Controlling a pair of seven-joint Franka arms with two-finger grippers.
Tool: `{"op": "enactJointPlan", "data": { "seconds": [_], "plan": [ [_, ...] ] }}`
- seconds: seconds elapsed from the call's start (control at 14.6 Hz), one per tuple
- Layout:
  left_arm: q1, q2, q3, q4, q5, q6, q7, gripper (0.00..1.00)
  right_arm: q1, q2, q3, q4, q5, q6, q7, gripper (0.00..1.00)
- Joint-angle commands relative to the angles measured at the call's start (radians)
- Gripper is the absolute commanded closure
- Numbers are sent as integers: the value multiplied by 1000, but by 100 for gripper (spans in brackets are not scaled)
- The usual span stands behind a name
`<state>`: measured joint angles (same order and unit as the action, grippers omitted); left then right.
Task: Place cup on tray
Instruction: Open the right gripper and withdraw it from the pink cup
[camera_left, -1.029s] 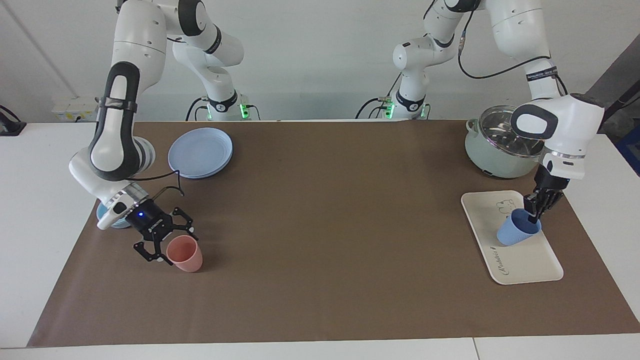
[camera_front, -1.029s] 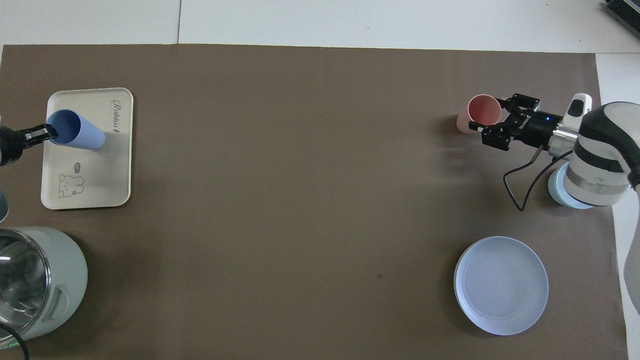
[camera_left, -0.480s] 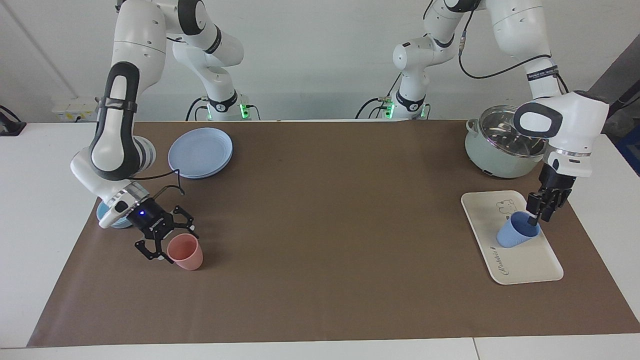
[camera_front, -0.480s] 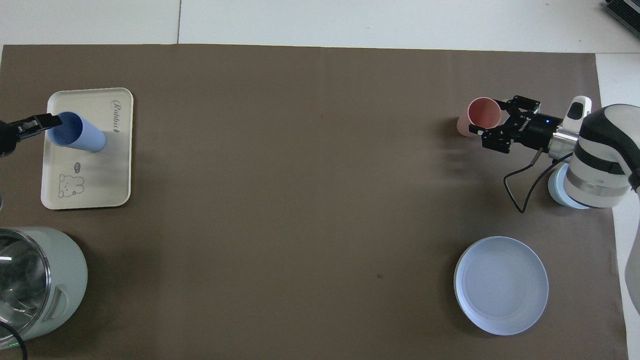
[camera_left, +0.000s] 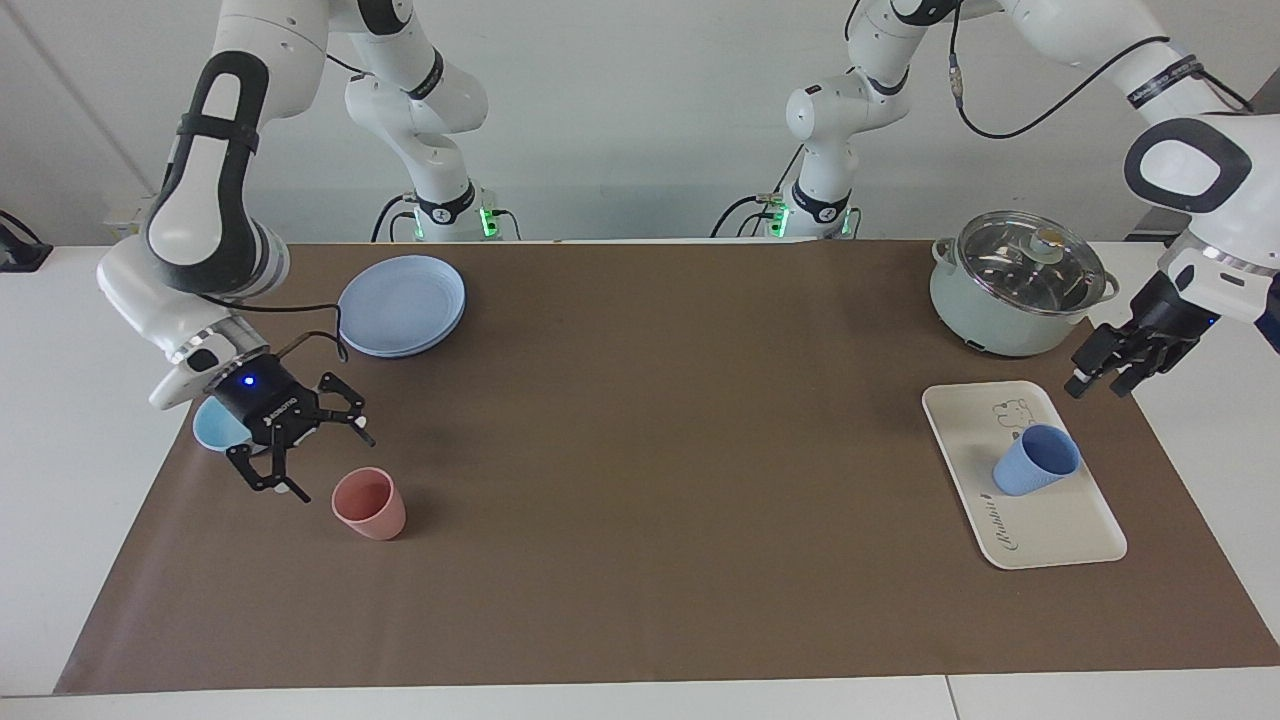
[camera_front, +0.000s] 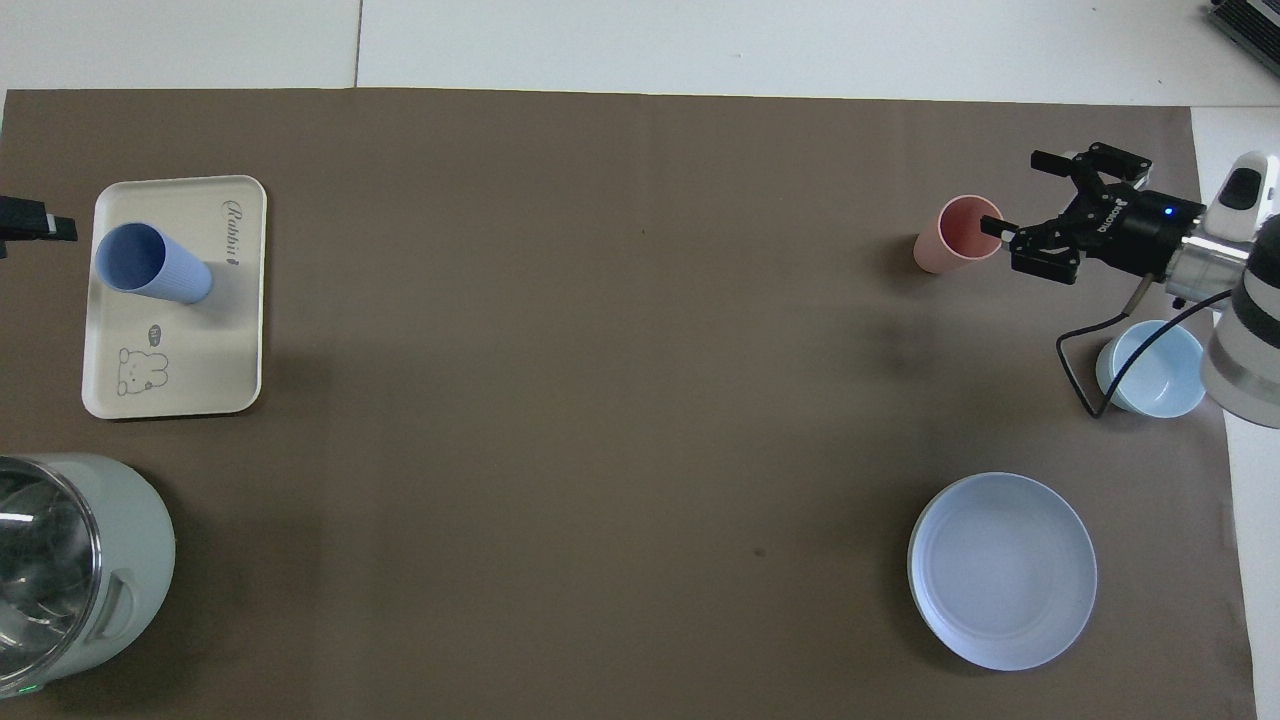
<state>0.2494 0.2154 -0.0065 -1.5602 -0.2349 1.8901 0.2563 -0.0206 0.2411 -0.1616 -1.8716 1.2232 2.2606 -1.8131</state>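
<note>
right gripper (camera_left: 312, 466): jaws wide apart, empty, hanging over the mat just beside the pink cup (camera_left: 369, 505). Risk: a low sweep toward that cup would knock it over. The plates (camera_left: 402, 305) and pot (camera_left: 1015, 290) are clear of any likely path

cup (camera_left: 1035, 470) sits on the tray (camera_left: 1060, 530), about mid-tray, nothing gripping it. It reads tilted in the facing view; if it isn't seated flat it could topple

left gripper (camera_left: 1095, 378): off the cup, holding nothing, up over the tray's outer edge. Jaws open

views: overhead makes the right gripper overlap the pink cup's rim, facing shows a gap. Overhead shows the bowl (camera_front: 1150, 368) whole, facing half hides it. Overhead catches only the left gripper's tip at the frame edge
</note>
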Motion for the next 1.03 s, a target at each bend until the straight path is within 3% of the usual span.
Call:
{"op": "enactJointPlan", "data": {
  "seconds": [0.0,0.34,0.48,0.62,0.75,0.96],
  "plan": [
    [-62,35,0,173,155,-216,3,6,-15,-97,5,-15,-233,-4,150,0],
    [-275,-27,5,207,319,-422,-9,3,29,-213,17,5,-780,-50,533,0],
    [-294,-77,-6,203,335,-450,-15,3,73,-258,19,12,-1009,-97,818,0],
    [-294,-96,-7,201,316,-430,-78,2,117,-282,19,66,-1216,-223,1073,0],
    [-288,-99,-4,193,292,-410,-118,0,125,-283,19,146,-1292,-373,1274,0],
    [-286,-136,-6,108,290,-310,-123,0,114,-301,11,201,-1292,-481,1446,0]
  ]
}}
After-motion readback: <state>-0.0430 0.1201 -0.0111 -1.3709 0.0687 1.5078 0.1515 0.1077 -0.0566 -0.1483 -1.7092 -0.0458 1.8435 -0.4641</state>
